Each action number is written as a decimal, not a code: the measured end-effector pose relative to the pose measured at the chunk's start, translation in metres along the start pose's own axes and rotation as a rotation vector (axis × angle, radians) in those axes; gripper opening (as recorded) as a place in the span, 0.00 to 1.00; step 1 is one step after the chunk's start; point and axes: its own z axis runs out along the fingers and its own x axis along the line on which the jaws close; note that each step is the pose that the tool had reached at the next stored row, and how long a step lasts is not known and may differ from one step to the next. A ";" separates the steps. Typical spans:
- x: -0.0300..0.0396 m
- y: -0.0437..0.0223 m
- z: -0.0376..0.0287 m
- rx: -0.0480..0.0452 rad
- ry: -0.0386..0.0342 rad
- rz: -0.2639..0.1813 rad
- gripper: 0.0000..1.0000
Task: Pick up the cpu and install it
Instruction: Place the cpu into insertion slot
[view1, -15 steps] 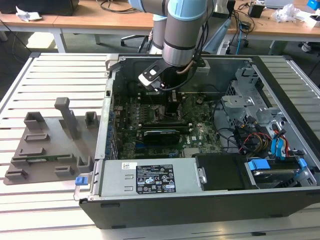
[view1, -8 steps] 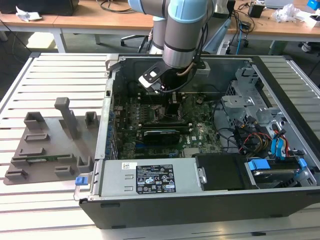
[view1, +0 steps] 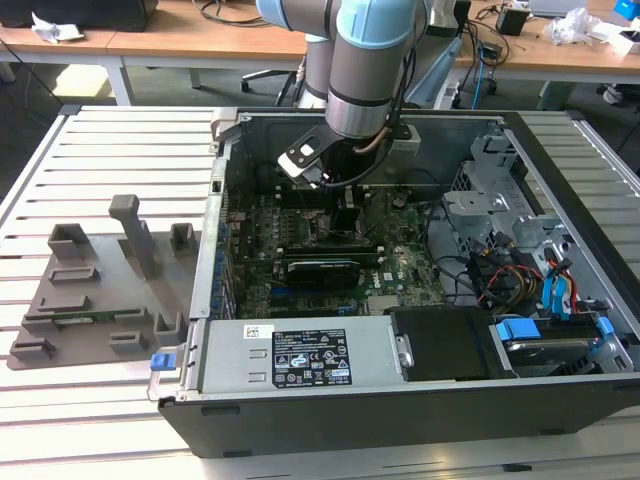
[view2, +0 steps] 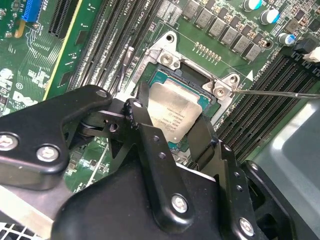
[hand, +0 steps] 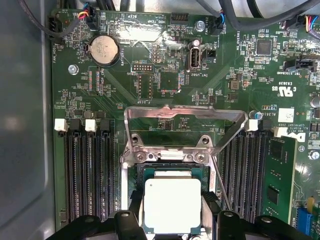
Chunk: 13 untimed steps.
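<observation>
The cpu (hand: 172, 200), a flat silver square with a pale rim, sits between the two black fingers (hand: 134, 212) of my gripper (hand: 172, 220), which is shut on it. It hangs level directly over the open socket (hand: 170, 159), very close to the socket bed; contact cannot be told. In the second wrist view the cpu (view2: 175, 112) lies over the teal socket bed (view2: 165, 80), with my gripper (view2: 172, 132) clamping two opposite edges. The socket's metal load plate (hand: 185, 112) is flipped up. In the exterior view my gripper (view1: 345, 205) reaches down into the motherboard (view1: 400, 265).
Black memory slots (hand: 87, 175) flank the socket, with a green memory stick (hand: 280, 185) in one. The thin socket lever (view2: 280, 93) sticks out sideways. A black card (view1: 322, 268), a power supply (view1: 300, 355) and a drive cage (view1: 500, 200) crowd the case. A grey fixture (view1: 100, 290) lies outside.
</observation>
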 end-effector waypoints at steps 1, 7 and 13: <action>0.0000 0.0000 0.0001 0.0000 0.0001 0.000 0.55; 0.0030 0.0000 0.0000 0.0000 0.0001 0.000 0.62; 0.0035 -0.0002 0.0000 0.0000 0.0002 0.000 0.62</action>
